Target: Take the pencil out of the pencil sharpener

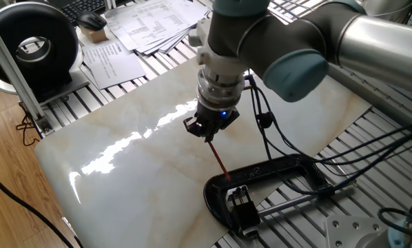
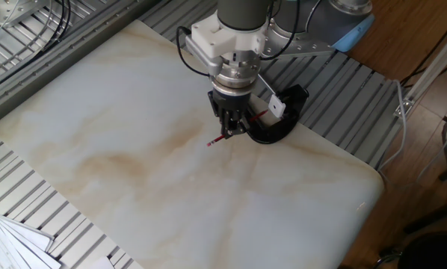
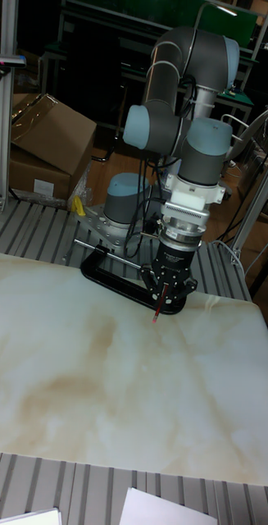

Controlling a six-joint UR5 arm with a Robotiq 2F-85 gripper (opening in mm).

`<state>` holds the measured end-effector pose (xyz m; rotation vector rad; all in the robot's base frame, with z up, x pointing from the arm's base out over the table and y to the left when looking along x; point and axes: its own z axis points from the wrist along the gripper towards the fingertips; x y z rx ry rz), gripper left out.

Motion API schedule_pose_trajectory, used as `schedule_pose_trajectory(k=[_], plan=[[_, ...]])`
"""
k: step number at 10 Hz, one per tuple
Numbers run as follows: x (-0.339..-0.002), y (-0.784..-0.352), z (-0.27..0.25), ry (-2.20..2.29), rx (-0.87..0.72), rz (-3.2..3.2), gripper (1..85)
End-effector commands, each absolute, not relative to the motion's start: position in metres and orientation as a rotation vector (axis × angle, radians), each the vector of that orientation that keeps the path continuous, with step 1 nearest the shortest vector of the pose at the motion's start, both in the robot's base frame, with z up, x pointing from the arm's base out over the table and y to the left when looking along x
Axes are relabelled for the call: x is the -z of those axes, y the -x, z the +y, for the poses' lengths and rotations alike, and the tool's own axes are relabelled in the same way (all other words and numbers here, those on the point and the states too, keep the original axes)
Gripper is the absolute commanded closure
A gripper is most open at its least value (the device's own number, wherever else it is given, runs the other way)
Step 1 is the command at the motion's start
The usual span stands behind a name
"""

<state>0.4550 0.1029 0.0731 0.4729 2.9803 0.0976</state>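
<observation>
1. Evidently the gripper is clamping the red pencil near one end, tilted, so its length hangs clear below the fingers.
2. Beyond its lower end, the pencil sharpener is sitting pinned inside the black C-clamp, likely for anchoring.

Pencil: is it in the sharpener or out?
Out. The claw holds the pencil slanted above the marble; its tip sits in nothing.

Grey tubular arm links showing with pale blue-grey joint caps, silver ribbed wrist ring under a white flange. Small black gripper with short black fingers, blue light glowing on it. Black cables looping off the wrist at centre frame.
</observation>
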Motion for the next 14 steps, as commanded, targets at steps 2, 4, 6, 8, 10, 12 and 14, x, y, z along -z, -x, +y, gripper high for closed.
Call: schedule_pose_trajectory(k=[2, 4, 6, 8, 10, 12, 14], plan=[[-0.0774, -0.4485, 0.0943, -0.496, -0.121, 2.974, 84.3], [-0.0751, -0.4524, 0.0934, -0.492, -0.125, 2.964, 84.3], [-0.0753, -0.4535, 0.0934, -0.48, -0.126, 2.961, 84.3], [-0.0753, -0.4544, 0.0931, -0.484, -0.127, 2.955, 84.3], [-0.075, -0.4502, 0.0935, -0.499, -0.139, 2.957, 84.3], [-0.0701, -0.448, 0.0934, -0.491, -0.14, 2.947, 84.3], [-0.0698, -0.4502, 0.0928, -0.474, -0.142, 2.959, 84.3]])
